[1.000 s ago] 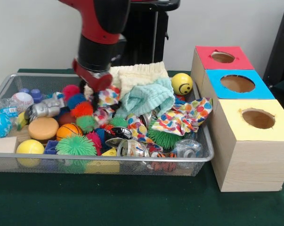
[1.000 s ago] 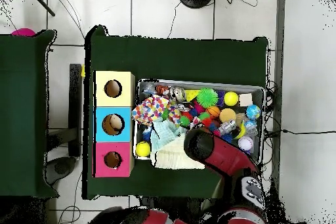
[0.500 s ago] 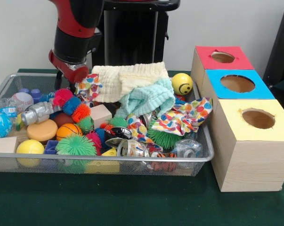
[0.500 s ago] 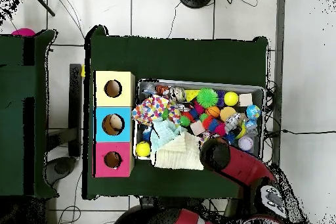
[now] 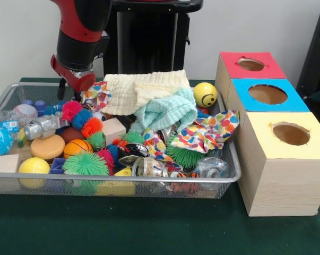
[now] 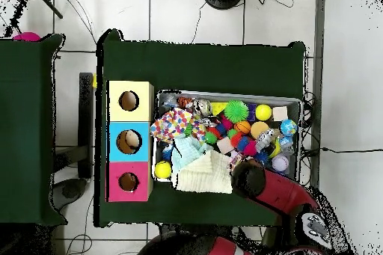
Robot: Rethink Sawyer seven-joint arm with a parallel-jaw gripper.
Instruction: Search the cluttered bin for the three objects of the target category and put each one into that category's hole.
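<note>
My gripper (image 5: 77,85) hangs over the bin's far left part, shut on a small polka-dot cloth (image 5: 96,94) that dangles at its right side, just above the toys. In the overhead view the arm (image 6: 250,179) covers the gripper at the bin's lower edge. The wire bin (image 5: 149,180) holds a cream cloth (image 5: 144,87), a mint cloth (image 5: 167,110), a larger polka-dot cloth (image 5: 207,130), spiky balls (image 5: 85,163), a wooden block (image 5: 113,129) and several other toys. Three boxes with holes stand to the right: red (image 5: 251,65), blue (image 5: 267,94), yellow (image 5: 291,134).
A yellow smiley ball (image 5: 205,94) lies at the bin's far right corner beside the red box. A baseball (image 5: 25,112) and a plastic bottle (image 5: 43,126) sit at the left end. The bin (image 6: 301,117) and boxes (image 6: 129,141) rest on green cloth.
The gripper moved left toward the bin's far left part, carrying the small polka-dot cloth with it. A wooden block is now uncovered.
</note>
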